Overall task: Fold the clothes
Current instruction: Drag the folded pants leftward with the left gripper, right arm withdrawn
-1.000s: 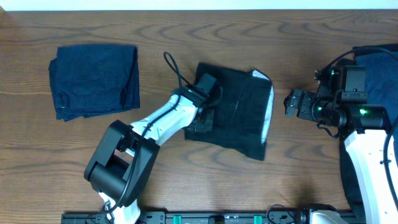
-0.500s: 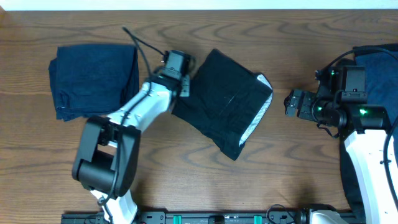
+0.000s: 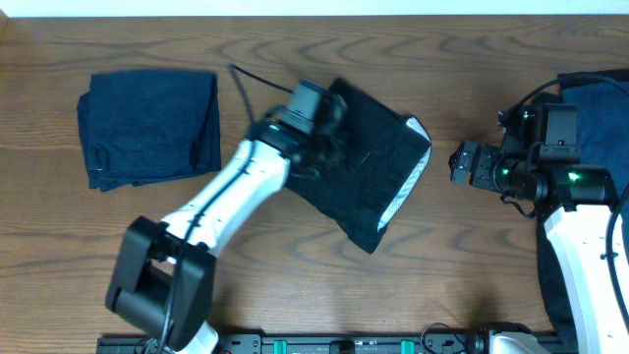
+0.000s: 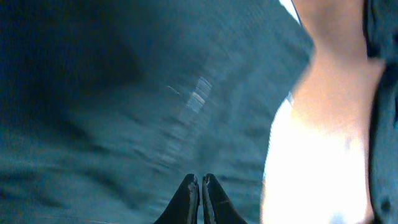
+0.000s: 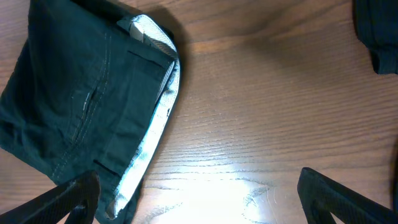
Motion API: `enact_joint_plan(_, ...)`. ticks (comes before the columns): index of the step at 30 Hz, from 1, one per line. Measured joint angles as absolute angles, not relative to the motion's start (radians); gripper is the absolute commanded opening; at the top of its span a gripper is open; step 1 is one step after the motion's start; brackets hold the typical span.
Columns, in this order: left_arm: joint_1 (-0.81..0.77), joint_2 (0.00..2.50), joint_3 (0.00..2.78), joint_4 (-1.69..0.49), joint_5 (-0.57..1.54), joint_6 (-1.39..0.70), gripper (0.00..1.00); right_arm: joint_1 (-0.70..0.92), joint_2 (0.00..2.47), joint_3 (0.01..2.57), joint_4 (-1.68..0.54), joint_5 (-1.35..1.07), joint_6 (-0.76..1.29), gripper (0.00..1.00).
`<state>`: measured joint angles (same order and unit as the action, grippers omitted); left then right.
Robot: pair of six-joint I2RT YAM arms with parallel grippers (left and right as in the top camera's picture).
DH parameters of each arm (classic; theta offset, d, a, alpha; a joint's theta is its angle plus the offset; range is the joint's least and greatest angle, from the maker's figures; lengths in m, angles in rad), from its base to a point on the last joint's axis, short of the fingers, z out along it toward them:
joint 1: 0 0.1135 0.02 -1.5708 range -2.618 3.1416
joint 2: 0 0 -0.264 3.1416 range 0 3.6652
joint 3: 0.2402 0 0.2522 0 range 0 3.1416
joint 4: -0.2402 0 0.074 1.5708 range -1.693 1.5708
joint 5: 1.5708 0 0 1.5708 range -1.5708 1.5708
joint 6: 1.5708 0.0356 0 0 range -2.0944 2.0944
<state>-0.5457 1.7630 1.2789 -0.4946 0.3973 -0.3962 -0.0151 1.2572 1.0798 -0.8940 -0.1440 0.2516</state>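
One navy garment (image 3: 147,128) was seen folded at left. The black shorts (image 3: 378,182) were judged half-folded, skewed in the middle of the surface (image 3: 472,265). The left claw (image 4: 200,191) was pinched shut over them, and the right claw (image 5: 199,199) was held wide open.

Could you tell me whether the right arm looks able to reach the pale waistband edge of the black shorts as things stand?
Probably yes. The right hand is open and faces the waistband strip with only table between them; the left hand is over the far side of the black shorts.
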Motion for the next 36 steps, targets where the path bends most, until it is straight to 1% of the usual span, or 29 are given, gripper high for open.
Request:
enact_joint_plan(8,-0.756,1.813,1.278,-0.509,0.431,-0.411,0.08,-0.015,1.257,1.08,-0.894,-0.144,0.252,0.99)
enact_joint_plan(15,-0.85,1.865,1.277,-0.515,0.424,-0.416,0.12,-0.015,1.257,1.08,-0.894,-0.144,0.252,0.99)
enact_joint_plan(21,-0.862,1.935,1.277,-0.529,0.411,-0.419,0.13,-0.015,1.257,1.08,-0.894,-0.144,0.252,0.99)
enact_joint_plan(28,-0.857,2.01,1.278,-0.599,0.404,-0.419,0.14,-0.015,1.257,1.08,-0.895,-0.144,0.252,0.99)
enact_joint_plan(32,-0.838,2.008,1.282,-0.677,0.383,-0.415,0.15,-0.015,1.257,1.08,-0.894,-0.143,0.252,0.99)
enact_joint_plan(36,-0.782,2.005,1.288,-0.779,0.333,-0.398,0.15,-0.015,1.257,1.08,-0.894,-0.143,0.252,0.99)
